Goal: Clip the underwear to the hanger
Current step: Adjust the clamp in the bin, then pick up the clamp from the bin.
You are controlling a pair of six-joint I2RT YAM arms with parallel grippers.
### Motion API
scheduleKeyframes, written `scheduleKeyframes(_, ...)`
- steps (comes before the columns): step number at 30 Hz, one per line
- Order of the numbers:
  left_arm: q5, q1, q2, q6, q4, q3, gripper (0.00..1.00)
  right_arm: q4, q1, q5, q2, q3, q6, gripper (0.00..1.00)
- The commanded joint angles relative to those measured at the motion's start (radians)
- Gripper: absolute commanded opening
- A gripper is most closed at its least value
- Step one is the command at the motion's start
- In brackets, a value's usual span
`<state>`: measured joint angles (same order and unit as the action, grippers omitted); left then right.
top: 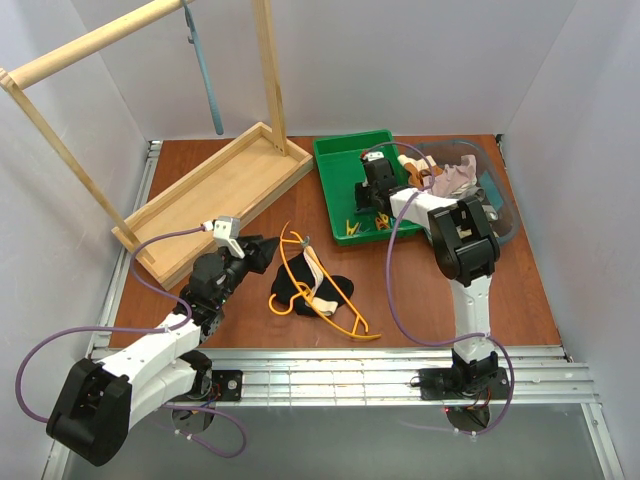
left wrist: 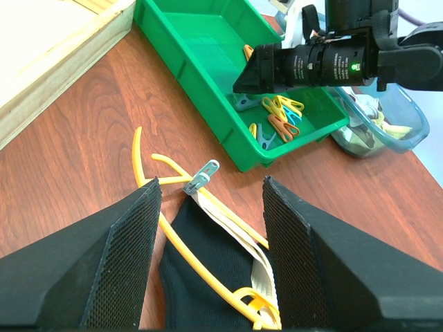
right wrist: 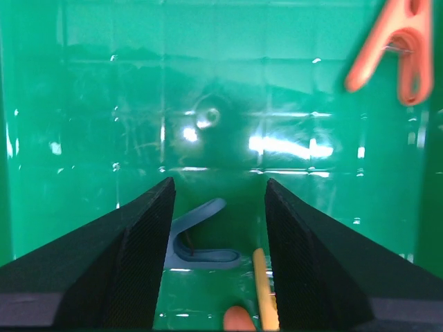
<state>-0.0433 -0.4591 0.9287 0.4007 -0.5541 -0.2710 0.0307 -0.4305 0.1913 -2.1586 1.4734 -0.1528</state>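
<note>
Black: one underwear (left wrist: 194, 297), one yellow hanger (left wrist: 197, 256); left tool (left wrist: 211, 181) and right tool (right wrist: 219, 183) both half-open, empty.

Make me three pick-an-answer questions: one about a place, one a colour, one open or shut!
1. The hanger on the underwear is: A green, B yellow, C red.
2. The right gripper is: A on the underwear, B on the hanger, C over the tray.
3. The left gripper is: A open, B shut on the hanger, C shut on the underwear.
Answers: 1 B, its rod is yellow; 2 C, green floor fills its view; 3 A, a wide gap, nothing held.
</note>
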Motion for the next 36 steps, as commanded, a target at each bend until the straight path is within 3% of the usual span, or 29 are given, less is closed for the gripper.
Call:
scheduleKeyframes(1, -0.018, 0.008, -0.011, -0.002, 0.0, 0.01, 0.53, -0.011, -0.004, 0.079, 0.057, 0.005, 0.001, 0.47)
scheduleKeyframes(5, -0.017, 0.01, -0.022, -0.003, 0.01, 0.01, 0.53, 0.009, -0.001, 0.105, 0.04, 0.066, 0.024, 0.51)
scheduleKeyframes(14, -0.024, 0.011, -0.014, -0.005, 0.002, 0.012, 0.53, 0.058, 0.019, 0.198, -0.041, 0.177, 0.032, 0.45)
scheduleKeyframes(31, -0.036, 0.01, -0.007, -0.005, -0.009, 0.013, 0.53, 0.075, 0.098, 0.135, -0.198, 0.332, 0.015, 0.43)
scheduleKeyframes(36, -0.04, 0.011, -0.001, -0.006, -0.009, 0.012, 0.53, 0.094, 0.104, 0.126, -0.224, 0.329, 0.009, 0.22)
